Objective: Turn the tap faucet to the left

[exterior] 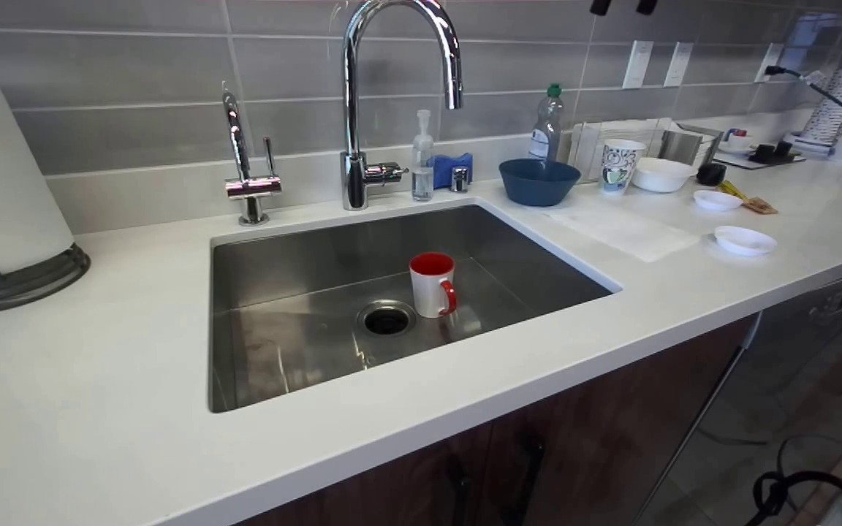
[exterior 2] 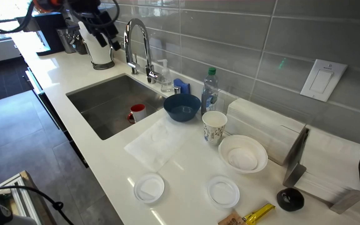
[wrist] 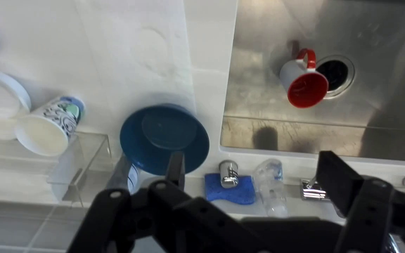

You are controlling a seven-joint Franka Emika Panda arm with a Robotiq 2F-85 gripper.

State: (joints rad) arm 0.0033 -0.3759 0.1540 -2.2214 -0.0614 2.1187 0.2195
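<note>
Mug point(exterior: 430, 294) in sink point(exterior: 297, 321); tall faucet point(exterior: 351, 109) behind

A kitchen: a steel sink point(exterior: 297, 267) is set into a white counter point(exterior: 136, 329), with a tall chrome faucet point(exterior: 351, 109), a pump bottle point(exterior: 422, 164) and a blue sponge point(exterior: 446, 169) lining the counter's back edge below grey wall tiles point(exterior: 136, 139), and dark wooden cabinets point(exterior: 596, 394) under its front edge
</note>
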